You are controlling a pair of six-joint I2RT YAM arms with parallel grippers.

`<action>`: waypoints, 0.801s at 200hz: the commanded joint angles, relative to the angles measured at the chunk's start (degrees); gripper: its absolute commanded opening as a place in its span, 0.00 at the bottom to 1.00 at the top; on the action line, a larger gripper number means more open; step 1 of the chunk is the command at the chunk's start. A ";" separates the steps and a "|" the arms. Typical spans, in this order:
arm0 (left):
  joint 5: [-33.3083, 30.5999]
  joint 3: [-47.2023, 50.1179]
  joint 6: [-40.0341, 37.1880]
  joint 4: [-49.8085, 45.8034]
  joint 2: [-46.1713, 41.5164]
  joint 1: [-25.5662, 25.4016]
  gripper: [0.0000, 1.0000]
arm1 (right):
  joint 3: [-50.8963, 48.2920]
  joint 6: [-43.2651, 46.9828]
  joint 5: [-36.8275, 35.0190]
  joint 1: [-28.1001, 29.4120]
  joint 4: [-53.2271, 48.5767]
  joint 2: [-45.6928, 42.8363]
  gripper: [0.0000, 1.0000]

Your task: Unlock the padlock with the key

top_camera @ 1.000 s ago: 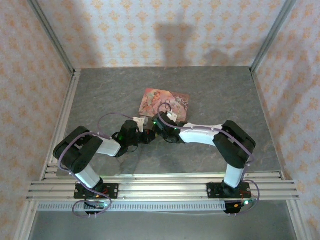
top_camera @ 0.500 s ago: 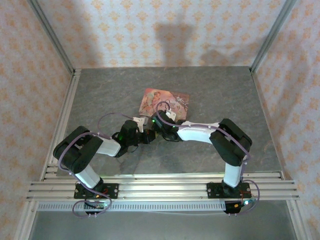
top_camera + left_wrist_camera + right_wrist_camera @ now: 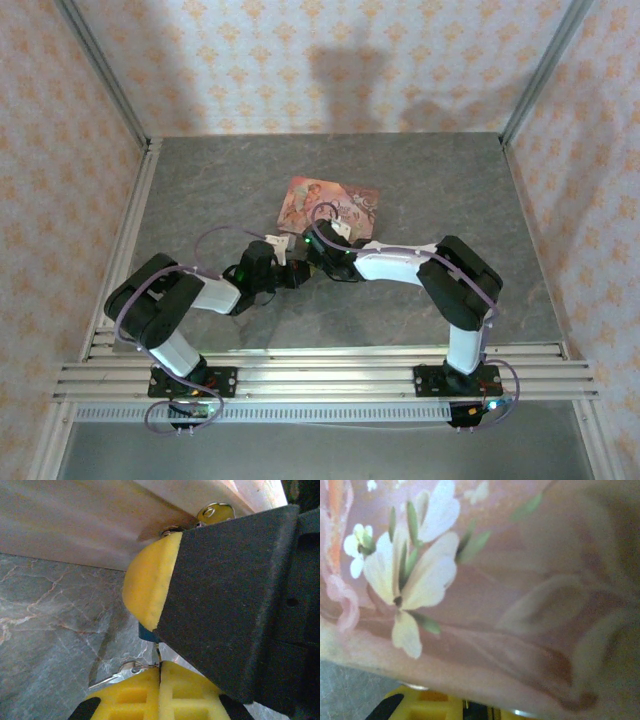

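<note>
Since a sec ago right gripper (image 3: 312,252) has nudged in, one pad now right at the blue padlock (image 3: 146,632) by the pink tin's (image 3: 300,200) near edge, jaw gap can't tell; left gripper (image 3: 160,672) pinched tight on what looks like the key (image 3: 158,655) just under it, so prob bracing the lock for the turn

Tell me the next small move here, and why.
Probably open the left gripper to let go: its pads are shut on the thin key, which runs up to the blue padlock tucked under the right gripper's pad by the tin.
</note>
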State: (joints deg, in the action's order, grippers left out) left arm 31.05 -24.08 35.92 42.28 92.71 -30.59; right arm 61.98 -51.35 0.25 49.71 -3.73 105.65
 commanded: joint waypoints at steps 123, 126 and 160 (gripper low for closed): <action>-2.33 2.82 -0.77 -9.47 -15.51 0.97 0.43 | -11.27 -2.30 12.60 -3.80 15.95 -6.68 0.00; -2.31 2.61 -0.57 -9.02 -14.96 0.91 0.43 | -11.73 -2.61 12.99 -3.93 17.02 -6.60 0.00; -3.94 2.66 3.59 -2.44 -8.62 0.92 0.36 | -14.74 -4.43 15.30 -4.30 23.16 -6.68 0.00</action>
State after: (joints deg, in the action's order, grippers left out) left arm 28.42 -21.39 35.73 33.65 80.40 -29.63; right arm 49.52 -51.18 11.31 46.02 12.38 99.81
